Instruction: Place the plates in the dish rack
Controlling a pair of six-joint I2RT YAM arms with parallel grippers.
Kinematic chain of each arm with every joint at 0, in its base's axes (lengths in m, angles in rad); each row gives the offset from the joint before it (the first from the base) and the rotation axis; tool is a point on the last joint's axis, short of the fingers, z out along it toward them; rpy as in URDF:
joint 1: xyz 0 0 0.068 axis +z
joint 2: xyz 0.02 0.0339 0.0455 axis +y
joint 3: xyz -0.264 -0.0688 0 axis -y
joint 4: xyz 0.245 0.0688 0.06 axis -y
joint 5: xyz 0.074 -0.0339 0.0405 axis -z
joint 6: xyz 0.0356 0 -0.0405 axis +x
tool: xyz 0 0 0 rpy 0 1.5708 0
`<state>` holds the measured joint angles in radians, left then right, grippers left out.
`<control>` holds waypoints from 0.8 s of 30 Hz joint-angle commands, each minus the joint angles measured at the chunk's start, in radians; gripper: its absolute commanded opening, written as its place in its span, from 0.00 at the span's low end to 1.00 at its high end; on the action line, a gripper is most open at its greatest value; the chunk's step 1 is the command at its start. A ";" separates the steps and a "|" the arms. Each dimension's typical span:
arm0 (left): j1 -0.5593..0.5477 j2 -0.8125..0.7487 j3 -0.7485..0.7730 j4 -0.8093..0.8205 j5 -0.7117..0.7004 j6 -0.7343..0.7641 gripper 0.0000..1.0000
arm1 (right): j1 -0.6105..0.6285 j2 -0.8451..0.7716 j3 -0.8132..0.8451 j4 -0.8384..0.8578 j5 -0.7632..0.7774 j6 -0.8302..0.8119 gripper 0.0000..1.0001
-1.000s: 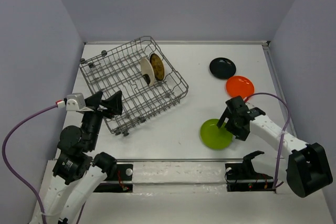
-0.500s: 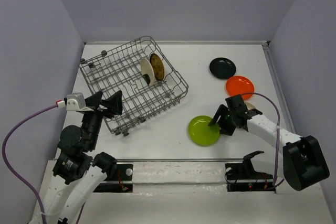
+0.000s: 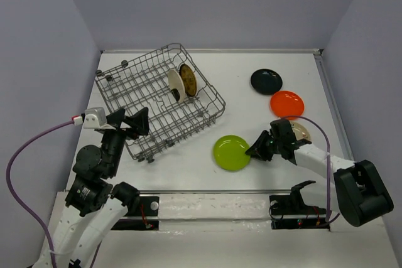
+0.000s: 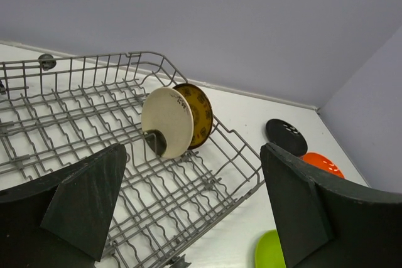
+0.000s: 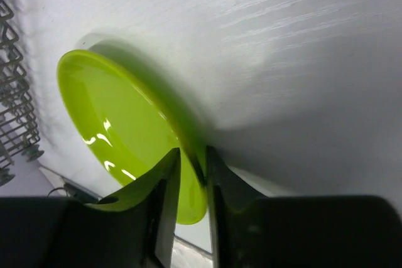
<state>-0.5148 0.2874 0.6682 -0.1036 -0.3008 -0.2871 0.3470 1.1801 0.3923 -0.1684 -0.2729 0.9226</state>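
The lime green plate (image 3: 231, 152) lies near the table's front, tipped slightly, and my right gripper (image 3: 256, 150) holds its right rim. In the right wrist view the two fingers (image 5: 166, 183) pinch the plate's rim (image 5: 125, 117). The grey wire dish rack (image 3: 129, 89) stands at the back left with a cream plate (image 3: 174, 85) and a brown-yellow patterned plate (image 3: 188, 80) upright in it. A black plate (image 3: 266, 81) and an orange plate (image 3: 287, 103) lie flat at the right. My left gripper (image 3: 129, 123) hangs open over the rack's near corner, holding nothing.
A beige round piece (image 3: 303, 132) shows partly under my right arm. Grey walls close the table on three sides. The left wrist view looks along the rack (image 4: 107, 61) toward the cream plate (image 4: 166, 120), black plate (image 4: 287, 136) and orange plate (image 4: 323, 162).
My right gripper has narrowed onto the lime green plate's rim and moved left, and the plate has slid left with it. The left arm shifted only slightly.
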 commanded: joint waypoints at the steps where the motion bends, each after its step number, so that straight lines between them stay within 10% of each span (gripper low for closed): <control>1: 0.009 0.028 0.031 0.041 -0.011 0.008 0.99 | 0.000 0.041 -0.050 0.001 0.029 -0.016 0.20; 3: 0.010 0.032 0.031 0.041 -0.009 0.008 0.99 | 0.000 0.023 -0.044 -0.005 0.037 -0.033 0.07; 13: 0.019 0.058 0.033 0.044 -0.014 0.012 0.99 | 0.062 -0.189 0.278 -0.316 0.228 -0.163 0.07; 24: 0.035 0.073 0.039 0.027 -0.086 0.005 0.99 | 0.394 0.133 0.931 -0.392 0.734 -0.364 0.07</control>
<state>-0.4881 0.3511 0.6682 -0.1047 -0.3290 -0.2867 0.6731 1.1938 1.1805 -0.5632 0.2428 0.6674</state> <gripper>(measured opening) 0.990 0.103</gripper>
